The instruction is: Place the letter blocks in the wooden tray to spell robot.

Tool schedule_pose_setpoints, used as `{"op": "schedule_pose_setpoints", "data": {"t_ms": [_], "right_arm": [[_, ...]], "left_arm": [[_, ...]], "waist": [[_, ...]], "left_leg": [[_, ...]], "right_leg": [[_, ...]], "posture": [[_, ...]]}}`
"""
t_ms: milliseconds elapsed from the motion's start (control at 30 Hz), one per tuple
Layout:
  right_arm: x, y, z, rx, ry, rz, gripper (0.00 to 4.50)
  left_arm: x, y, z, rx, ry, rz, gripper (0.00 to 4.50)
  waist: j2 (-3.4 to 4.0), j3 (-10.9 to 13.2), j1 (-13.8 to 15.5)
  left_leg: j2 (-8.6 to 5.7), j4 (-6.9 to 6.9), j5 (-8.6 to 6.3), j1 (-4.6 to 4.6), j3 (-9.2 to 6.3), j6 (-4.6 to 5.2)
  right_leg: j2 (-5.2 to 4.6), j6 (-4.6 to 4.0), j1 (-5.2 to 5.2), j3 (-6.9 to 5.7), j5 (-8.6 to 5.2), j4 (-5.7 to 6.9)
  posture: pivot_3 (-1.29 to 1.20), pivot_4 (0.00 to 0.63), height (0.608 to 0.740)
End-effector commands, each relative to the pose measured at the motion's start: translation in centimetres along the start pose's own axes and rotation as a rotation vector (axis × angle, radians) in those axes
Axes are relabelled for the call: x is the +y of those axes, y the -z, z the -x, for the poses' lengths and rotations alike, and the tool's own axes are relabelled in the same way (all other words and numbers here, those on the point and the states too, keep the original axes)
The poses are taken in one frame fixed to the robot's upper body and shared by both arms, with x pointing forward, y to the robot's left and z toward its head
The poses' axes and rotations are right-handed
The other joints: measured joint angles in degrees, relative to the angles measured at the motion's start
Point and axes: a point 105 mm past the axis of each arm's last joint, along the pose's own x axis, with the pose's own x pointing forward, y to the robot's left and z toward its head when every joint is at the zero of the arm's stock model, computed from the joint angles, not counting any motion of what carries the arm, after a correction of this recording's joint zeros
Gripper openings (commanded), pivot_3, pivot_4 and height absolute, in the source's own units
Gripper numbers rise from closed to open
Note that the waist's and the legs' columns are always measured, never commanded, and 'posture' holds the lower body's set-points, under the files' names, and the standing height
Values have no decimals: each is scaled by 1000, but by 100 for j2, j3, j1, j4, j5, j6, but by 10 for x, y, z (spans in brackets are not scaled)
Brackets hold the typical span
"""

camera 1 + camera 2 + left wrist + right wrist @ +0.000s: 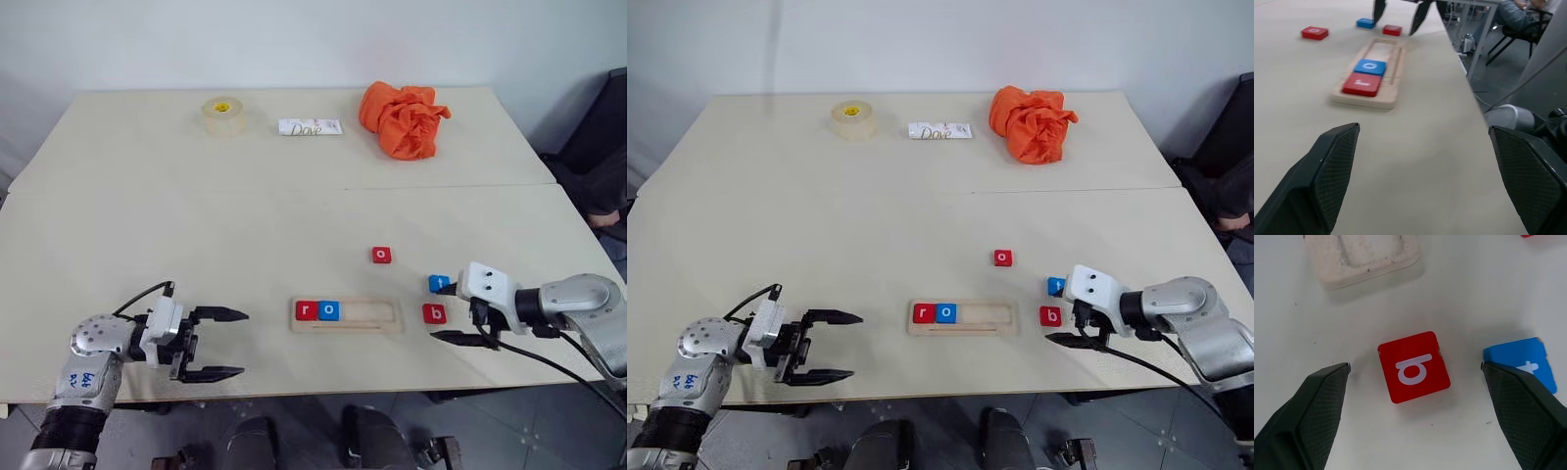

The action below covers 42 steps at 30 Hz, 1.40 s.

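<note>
The wooden tray (377, 314) lies near the table's front edge, holding a red r block (306, 310) and a blue o block (328, 310) at its left end. A red b block (1414, 366) lies on the table just right of the tray, framed by the spread fingers of my right gripper (439, 312), which is open and holds nothing. Beside its far finger sits the blue t block (439, 283). A red o block (381, 255) lies farther back. My left gripper (220, 343) is open and empty, left of the tray and pointing toward it.
A roll of tape (223, 116), a white Dove wrapper (310, 127) and a crumpled orange cloth (402, 117) sit at the back of the table. A seam (294, 190) crosses the tabletop. A dark chair (607, 147) stands off the right side.
</note>
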Motion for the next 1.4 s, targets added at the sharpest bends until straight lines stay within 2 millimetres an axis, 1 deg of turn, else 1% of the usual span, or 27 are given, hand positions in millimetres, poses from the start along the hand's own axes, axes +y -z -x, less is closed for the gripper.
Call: {"op": "schedule_pose_setpoints", "data": {"t_ms": [33, 300, 500, 600, 700, 733, 800, 833, 867, 933, 1033, 1133, 1200, 1333, 1400], "right_arm": [[-2, -5, -1, -13, -9, 34, 4483], [2, -8, -4, -16, -39, 56, 4483], [2, -3, -9, 3, -42, 54, 4483], [2, -5, -12, -2, -50, 63, 3878], [2, -5, -14, -5, -48, 66, 2856], [2, -5, -15, -5, -47, 67, 2592], [2, -6, -16, -10, -43, 70, 1926], [2, -6, -17, -14, -38, 72, 1625], [2, -7, -17, -18, -31, 76, 1458], [1, -9, -16, -25, -27, 83, 1464], [6, -22, -10, -61, -58, 110, 1464], [5, -43, 1, -97, -64, 129, 1464], [4, -53, 4, -97, -68, 138, 1464], [12, -70, 2, -53, -141, 128, 1464], [12, -82, -4, -75, -138, 121, 1464]], "left_arm": [[-3, -10, 2, -30, -20, -38, 4500], [-8, -10, 1, -35, -46, -32, 4500], [-6, -10, -2, -40, -51, -34, 4500], [-6, -11, -3, -42, -50, -36, 4500], [-5, -11, -3, -41, -51, -36, 4500], [-5, -11, -3, -41, -52, -36, 4500], [-4, -11, -3, -40, -52, -36, 4500], [-4, -11, -4, -40, -51, -36, 4500], [-4, -10, -4, -40, -50, -36, 4500], [-3, -10, -4, -42, -49, -37, 4500], [-2, -11, -6, -46, -42, -37, 4500], [0, -11, -6, -48, -27, -41, 4500], [3, -12, -6, -51, -23, -44, 4500], [8, -15, -6, -68, -10, -66, 4500], [13, -18, -6, -89, -18, -89, 4500]], "waist": [[0, 0, -3], [1, 0, -5], [1, 0, -9], [-1, -1, -20], [-4, -3, -25], [-4, -3, -26], [-4, -3, -26], [-5, -3, -26], [-5, -3, -26], [-5, -4, -25], [-5, -4, -25], [2, 1, -19], [6, 3, -19], [6, 3, -13], [6, 3, -13]], "left_leg": [[0, 1, 0, 1, 1, 0], [1, 4, 0, 3, 2, -1], [2, 7, 0, 5, 2, -1], [3, 7, 0, 7, 2, -1], [5, 10, 1, 12, 4, -3], [7, 11, 2, 15, 5, -4], [8, 13, 4, 19, 6, -7], [8, 13, 5, 20, 6, -8], [8, 14, 6, 21, 6, -9], [9, 15, 8, 22, 6, -9], [10, 18, 8, 21, 6, -9], [10, 18, 8, 19, 6, -9], [8, 17, 8, 16, 7, -9], [9, 20, 8, 12, 5, -9], [9, 18, 7, 11, 4, -9]], "right_leg": [[0, 0, 0, 0, 0, 1], [-1, 0, 0, 0, 0, 4], [0, 0, 2, 0, 0, 7], [0, 0, 3, 0, 0, 8], [1, -1, 5, 0, 1, 12], [1, -2, 6, 0, 1, 12], [1, -5, 8, 0, 3, 13], [0, -6, 9, 0, 4, 14], [1, -6, 10, 0, 5, 14], [1, -8, 10, 0, 6, 16], [1, -8, 9, 0, 6, 21], [1, -8, 5, 0, 6, 24], [0, -8, 1, 1, 6, 26], [0, -9, -1, 0, 6, 27], [0, -11, -1, -1, 5, 24]], "posture": [[0, 150, 740], [0, 150, 740], [0, 150, 740], [0, 150, 740], [0, 150, 740], [0, 150, 740], [0, 150, 740], [0, 150, 740], [0, 150, 740], [0, 150, 740], [0, 150, 740], [0, 150, 740], [0, 150, 740], [0, 150, 740], [0, 150, 740]]}}
